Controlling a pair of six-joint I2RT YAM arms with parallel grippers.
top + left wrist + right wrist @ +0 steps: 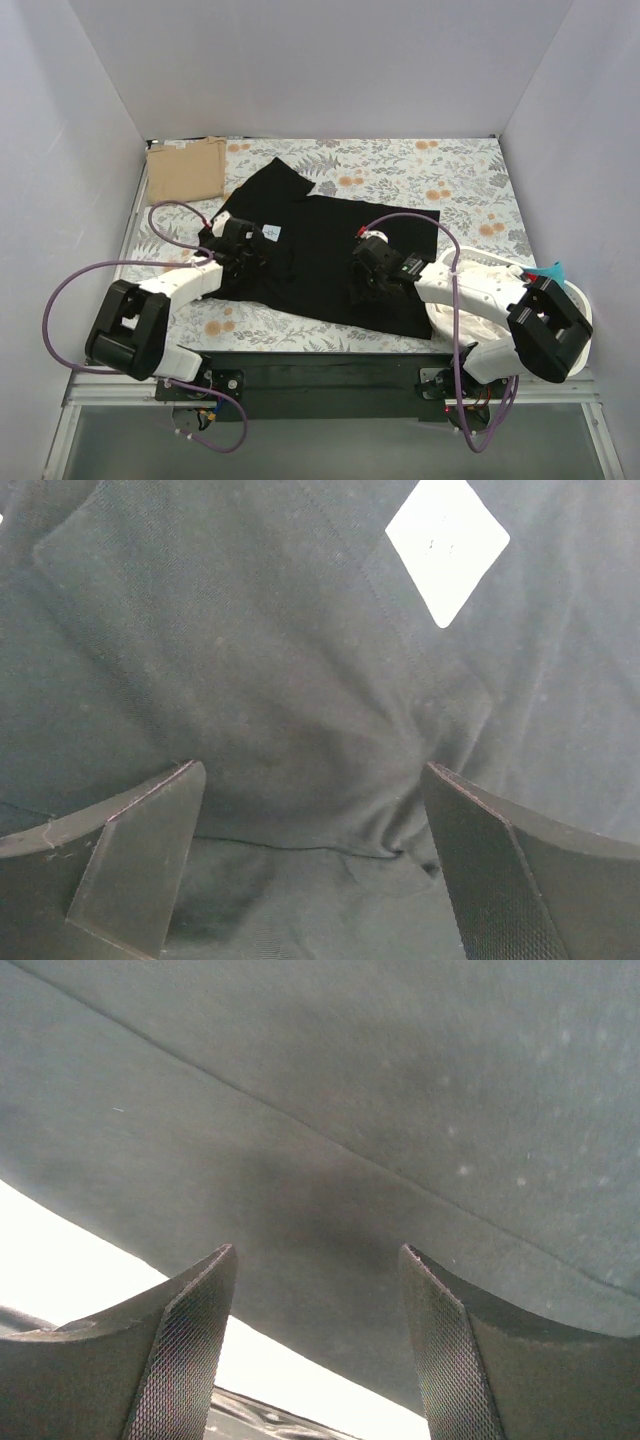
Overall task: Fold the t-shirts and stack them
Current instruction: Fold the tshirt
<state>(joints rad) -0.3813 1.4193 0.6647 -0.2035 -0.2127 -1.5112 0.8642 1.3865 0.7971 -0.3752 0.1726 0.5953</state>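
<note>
**A:** Your black shirt is spread on the tabletop, directly beneath both sets of jaws. Its length runs from your left jaws across to your right.

**B:** Left jaws are spread wide, pinching nothing. The white label is just ahead, to their right.

**A:** Right jaws are spread too, with cloth below and nothing gripped.

**B:** The tan shirt lies well beyond the left jaws, so I'd say that arm is nearer to it.

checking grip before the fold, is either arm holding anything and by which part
Nothing is held: the left gripper and right gripper hover over the black shirt, jaws open.
</note>
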